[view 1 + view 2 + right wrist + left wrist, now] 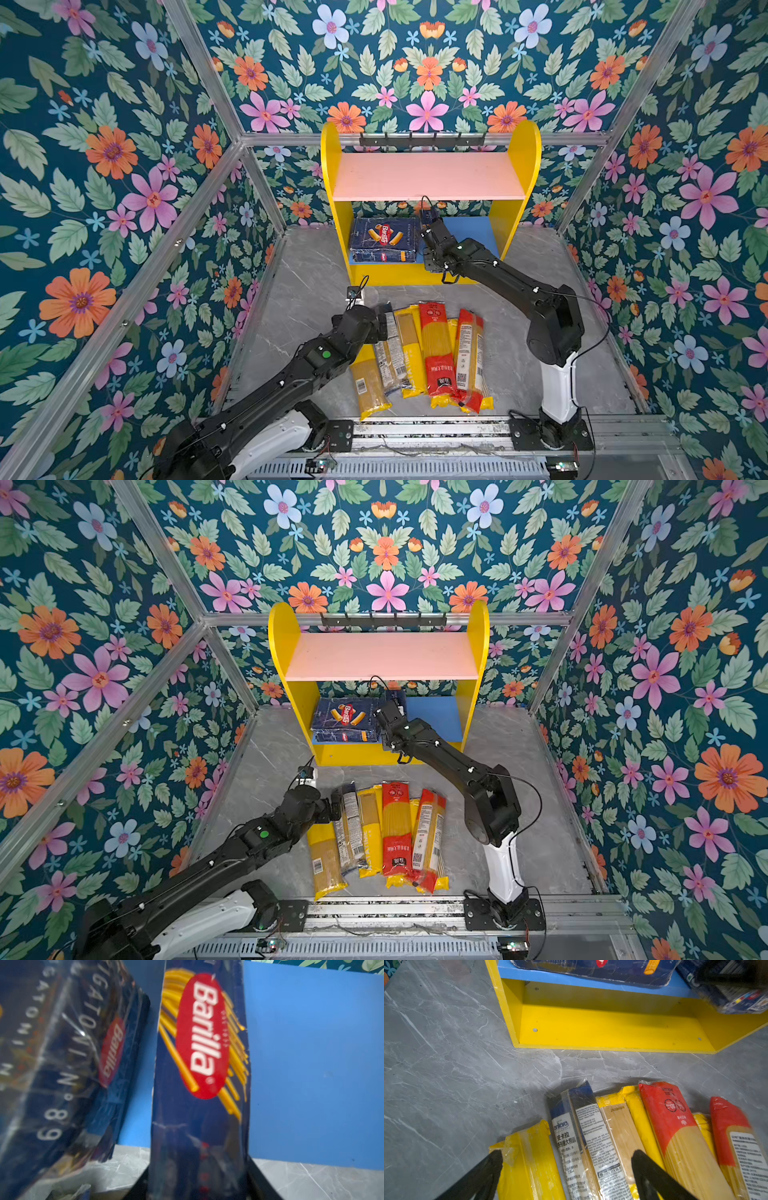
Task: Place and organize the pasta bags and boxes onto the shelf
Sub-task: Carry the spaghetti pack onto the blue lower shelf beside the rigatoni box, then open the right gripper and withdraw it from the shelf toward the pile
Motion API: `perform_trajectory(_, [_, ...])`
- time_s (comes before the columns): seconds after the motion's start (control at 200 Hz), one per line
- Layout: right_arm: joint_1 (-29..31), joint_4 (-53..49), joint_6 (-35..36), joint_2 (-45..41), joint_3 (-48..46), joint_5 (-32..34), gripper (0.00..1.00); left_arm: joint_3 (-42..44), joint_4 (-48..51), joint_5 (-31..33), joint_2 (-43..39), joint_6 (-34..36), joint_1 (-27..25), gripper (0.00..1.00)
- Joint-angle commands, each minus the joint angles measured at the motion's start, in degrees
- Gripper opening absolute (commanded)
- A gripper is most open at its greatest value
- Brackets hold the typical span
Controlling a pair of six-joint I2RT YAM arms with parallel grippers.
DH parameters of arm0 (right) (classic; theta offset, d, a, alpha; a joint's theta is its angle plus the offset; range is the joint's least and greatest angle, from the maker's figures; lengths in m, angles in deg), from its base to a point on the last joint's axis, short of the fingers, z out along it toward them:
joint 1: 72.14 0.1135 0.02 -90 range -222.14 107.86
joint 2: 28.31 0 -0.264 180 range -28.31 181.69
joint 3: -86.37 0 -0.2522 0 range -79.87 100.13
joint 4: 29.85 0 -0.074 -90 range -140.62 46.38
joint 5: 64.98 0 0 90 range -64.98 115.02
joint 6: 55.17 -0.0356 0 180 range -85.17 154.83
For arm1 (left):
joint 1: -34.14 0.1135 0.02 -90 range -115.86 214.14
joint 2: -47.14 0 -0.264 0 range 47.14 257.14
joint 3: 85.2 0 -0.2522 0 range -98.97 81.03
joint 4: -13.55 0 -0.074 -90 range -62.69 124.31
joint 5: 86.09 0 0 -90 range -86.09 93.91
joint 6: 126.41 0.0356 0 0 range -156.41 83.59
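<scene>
Spaghetti box sat between the two fingers of the right claw and reached ahead of it over the blue lower board of the shelf, with its near end past the board's front edge. Fingers flanked the box closely on both sides; could not tell whether they pinched it or had let go. Rigatoni box lay flat on the same board just beside that claw, with a narrow strip of blue showing between the two boxes. Left claw was spread wide and empty, poised over the row of bags on the grey table. The navy bag ran beneath the gap between its fingers — one finger over the outermost yellow bag, the other over a yellow windowed bag. The left claw was not touching the bags. Two red bags lay farther out, beyond that second finger.
</scene>
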Motion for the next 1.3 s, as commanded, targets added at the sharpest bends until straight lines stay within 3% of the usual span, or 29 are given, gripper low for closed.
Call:
perform_trajectory(0.0, [0.02,2.08,-0.28,-0.66,0.15,1.14,0.78,0.33,-0.17,1.1,-0.72,0.38,0.01,1.0])
perform_trajectory(0.06, [0.09,2.17,-0.43,-1.48,-0.65,0.62,0.91,0.62,-0.32,1.17,-1.08,0.3,0.07,1.0])
perform_trajectory(0.2, [0.01,2.64,-1.31,-4.74,-3.85,0.69,0.99,1.08,-0.36,1.0,-1.33,-0.34,0.01,1.0])
perform_trajectory(0.55, [0.48,3.66,-4.08,-15.98,-16.66,-2.16,0.99,5.13,-2.9,-0.57,-4.55,-2.52,0.05,1.0])
perform_trajectory(0.875, [6.85,1.54,-8.77,-30.17,-31.53,3.07,0.99,8.86,-7.02,-5.64,-4.43,-5.04,-0.58,1.0])
perform_trajectory(1.08, [12.21,2.03,-15.71,-40.08,-44.76,2.15,0.99,10.78,-8.36,-4.6,-5.08,-6.6,-4.35,1.0])
perform_trajectory(1.295, [16.23,-2.92,-20.04,-48.21,-50.98,4.07,0.99,10.12,-9.68,-0.4,-3.36,-7.92,-11.39,1.0])
